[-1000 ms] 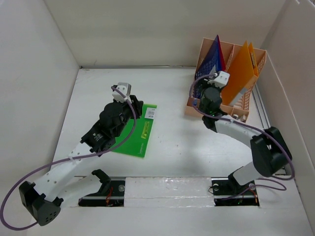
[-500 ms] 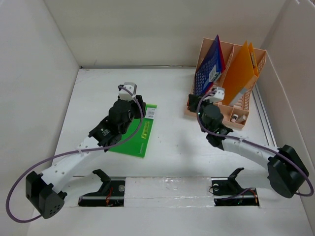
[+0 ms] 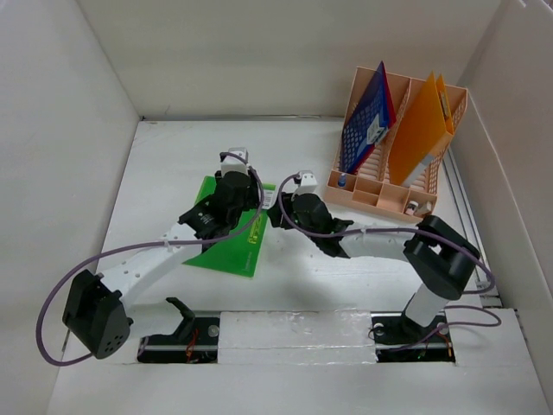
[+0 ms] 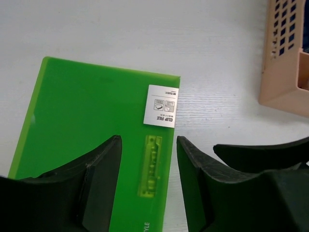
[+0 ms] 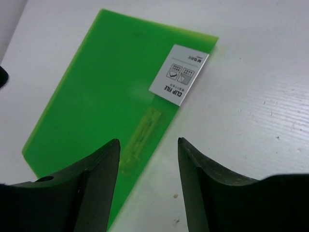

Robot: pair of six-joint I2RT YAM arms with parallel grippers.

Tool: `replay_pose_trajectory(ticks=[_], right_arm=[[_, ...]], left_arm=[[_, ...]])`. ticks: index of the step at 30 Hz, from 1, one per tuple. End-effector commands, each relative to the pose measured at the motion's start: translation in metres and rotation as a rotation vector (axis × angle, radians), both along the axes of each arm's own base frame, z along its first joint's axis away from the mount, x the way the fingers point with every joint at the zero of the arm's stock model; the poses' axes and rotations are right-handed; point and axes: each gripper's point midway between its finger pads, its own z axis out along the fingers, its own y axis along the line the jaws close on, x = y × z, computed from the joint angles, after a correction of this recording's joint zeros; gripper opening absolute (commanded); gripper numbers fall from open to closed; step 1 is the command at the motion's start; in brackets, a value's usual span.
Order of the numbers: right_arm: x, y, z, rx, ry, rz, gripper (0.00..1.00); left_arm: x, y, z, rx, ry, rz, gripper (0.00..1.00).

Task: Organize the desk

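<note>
On the white desk [image 3: 173, 156] a green clip file [image 3: 226, 240] lies flat, a white label [image 4: 161, 105] at its far right corner. My left gripper [image 3: 242, 203] hovers over the file's right part, open and holding nothing; in the left wrist view its jaws [image 4: 147, 140] straddle the file's [image 4: 91, 116] right edge. My right gripper [image 3: 275, 212] is just right of it, also open and holding nothing. In the right wrist view its jaws [image 5: 148, 142] frame the same edge of the file [image 5: 111, 87] and the bare desk beside it.
A peach slotted file rack [image 3: 380, 192] stands at the back right, holding a blue folder [image 3: 367, 121] and an orange folder [image 3: 423, 125]. Its corner [image 4: 285, 63] shows in the left wrist view. White walls enclose the desk. The two grippers are close together.
My right arm has swung left, from the rack to the green file's right edge. My left gripper has come lower over the file. The file itself has stayed flat.
</note>
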Motion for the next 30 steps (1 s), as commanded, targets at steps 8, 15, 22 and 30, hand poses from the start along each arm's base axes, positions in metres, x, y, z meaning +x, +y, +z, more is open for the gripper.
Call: replay_pose_trajectory(ticks=[8, 15, 22, 30], right_arm=[[0.003, 0.019, -0.039, -0.029, 0.119, 0.012, 0.57], [0.006, 0.037, -0.065, -0.02, 0.14, 0.06, 0.56], [0.013, 0.046, -0.078, 0.001, 0.163, 0.067, 0.55], [0.014, 0.042, -0.096, 0.036, 0.219, 0.054, 0.11]], left_arm=[[0.023, 0.014, -0.011, -0.122, 0.099, 0.078, 0.45], [0.028, 0.015, -0.021, -0.152, 0.145, 0.079, 0.44], [0.029, 0.008, -0.029, -0.158, 0.175, 0.058, 0.43], [0.03, 0.008, -0.02, -0.157, 0.147, 0.043, 0.39]])
